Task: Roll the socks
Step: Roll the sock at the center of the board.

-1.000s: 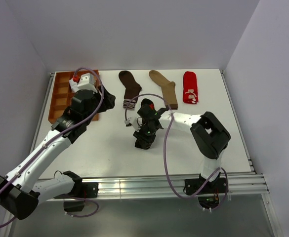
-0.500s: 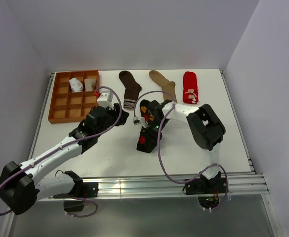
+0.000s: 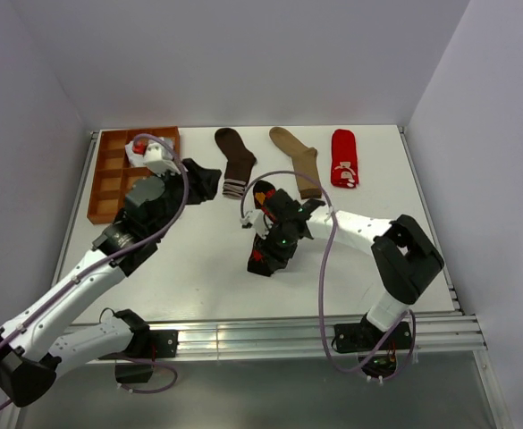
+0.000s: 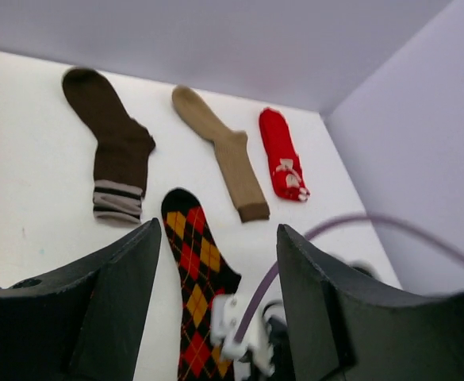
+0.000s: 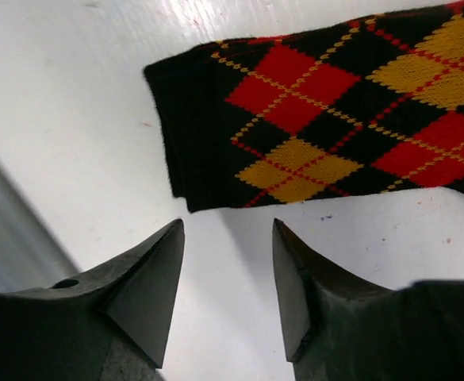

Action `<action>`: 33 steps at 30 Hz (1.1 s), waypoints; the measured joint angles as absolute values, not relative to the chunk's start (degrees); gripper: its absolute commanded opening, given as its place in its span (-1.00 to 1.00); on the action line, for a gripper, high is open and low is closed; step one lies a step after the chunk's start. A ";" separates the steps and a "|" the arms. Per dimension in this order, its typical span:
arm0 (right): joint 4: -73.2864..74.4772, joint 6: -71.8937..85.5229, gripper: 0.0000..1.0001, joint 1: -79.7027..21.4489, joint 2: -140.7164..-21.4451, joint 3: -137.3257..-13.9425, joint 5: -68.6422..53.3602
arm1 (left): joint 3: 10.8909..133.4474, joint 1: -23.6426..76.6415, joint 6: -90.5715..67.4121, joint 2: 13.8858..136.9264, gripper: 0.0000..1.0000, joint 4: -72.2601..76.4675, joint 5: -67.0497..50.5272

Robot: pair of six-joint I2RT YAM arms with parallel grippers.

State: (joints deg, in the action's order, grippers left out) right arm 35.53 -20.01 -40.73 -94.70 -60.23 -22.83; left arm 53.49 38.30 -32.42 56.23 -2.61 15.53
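The black-orange argyle sock [image 4: 190, 266] lies flat in the middle of the table, with its cuff end [image 5: 216, 127] toward the near edge. My right gripper [image 5: 228, 224] hovers just short of that cuff, open, with only bare table between its fingers; from above the right gripper [image 3: 265, 253] covers the sock's near part. My left gripper [image 4: 220, 226] hangs open and empty above the table, left of the dark brown sock [image 3: 236, 161]. The tan sock [image 3: 299, 161] and the red sock [image 3: 343, 158] lie flat along the back.
The orange-brown gridded tray [image 3: 107, 183] stands at the back left, its back cells partly behind my left wrist. The right arm's purple cable [image 4: 295, 254] loops over the argyle sock. Grey walls close in the back and sides.
My right gripper has opened over the argyle sock's cuff end and its elbow has swung out to the right. The left arm swung toward the centre, then back toward the tray.
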 measured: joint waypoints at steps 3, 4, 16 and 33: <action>32.01 -18.81 0.16 -45.25 -93.93 -57.47 -15.29 | 58.43 38.30 -33.43 55.22 0.34 -6.44 18.70; 31.05 -18.48 0.17 -46.87 -93.95 -56.95 -13.10 | 60.47 38.30 -33.74 54.85 0.33 -7.88 19.62; 24.51 -16.47 0.23 -54.54 -93.95 -56.66 0.03 | 68.84 38.30 -33.61 53.36 0.35 -12.49 22.83; 24.82 -16.53 0.16 -57.76 -95.22 -56.66 0.62 | 68.73 38.30 -33.17 54.98 0.35 -14.46 22.52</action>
